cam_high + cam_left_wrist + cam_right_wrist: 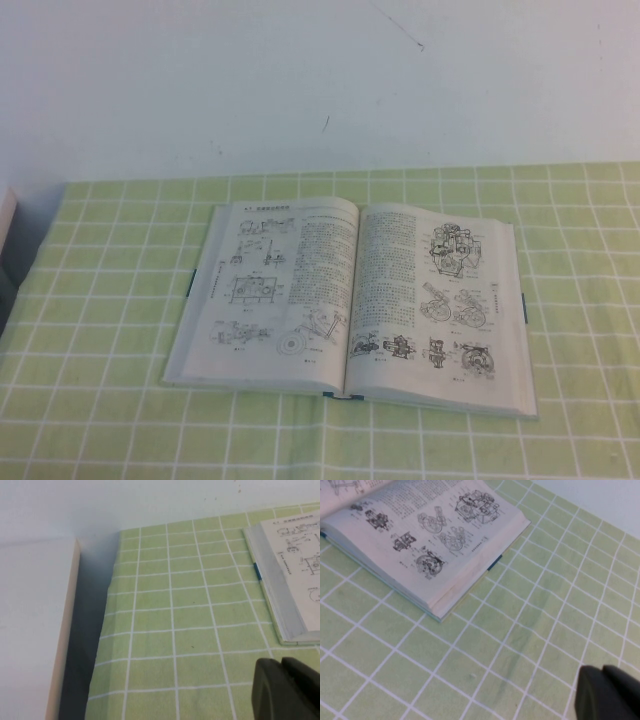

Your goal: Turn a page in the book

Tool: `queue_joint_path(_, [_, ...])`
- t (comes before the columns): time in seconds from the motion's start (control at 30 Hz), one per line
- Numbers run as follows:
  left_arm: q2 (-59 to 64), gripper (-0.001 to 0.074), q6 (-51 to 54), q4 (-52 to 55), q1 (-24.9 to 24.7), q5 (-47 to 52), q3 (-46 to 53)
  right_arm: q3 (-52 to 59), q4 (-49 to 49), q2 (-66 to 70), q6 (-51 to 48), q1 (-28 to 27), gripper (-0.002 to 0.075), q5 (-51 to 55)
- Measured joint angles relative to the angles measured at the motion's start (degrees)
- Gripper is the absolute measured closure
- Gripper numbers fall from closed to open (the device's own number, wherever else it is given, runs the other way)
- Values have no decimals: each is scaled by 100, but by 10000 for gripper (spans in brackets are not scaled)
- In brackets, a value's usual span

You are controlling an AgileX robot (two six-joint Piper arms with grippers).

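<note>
The book (345,305) lies open and flat on the green checked cloth in the middle of the table. Its right page (435,295) shows text columns and machine cross-section drawings; its left page (270,290) shows line diagrams and a text column. Neither arm shows in the high view. My left gripper (282,667) is shut and empty, over the cloth left of the book's left edge (287,575). My right gripper (601,672) is shut and empty, over the cloth to the right of the book's right half (427,535).
A green cloth with a white grid (100,400) covers the table. A white wall (300,80) stands behind. A pale board or box (35,630) stands off the cloth's left edge.
</note>
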Motion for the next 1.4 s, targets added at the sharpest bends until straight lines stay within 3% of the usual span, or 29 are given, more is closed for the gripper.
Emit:
queue_joint_path(0.33, [0,739,-586,235,0,47,-8,0,0,0,0,0,728,0])
queue_joint_path(1.4, [0,739,-895,351,-72,71,-12,0,0,0,0,0,728,0])
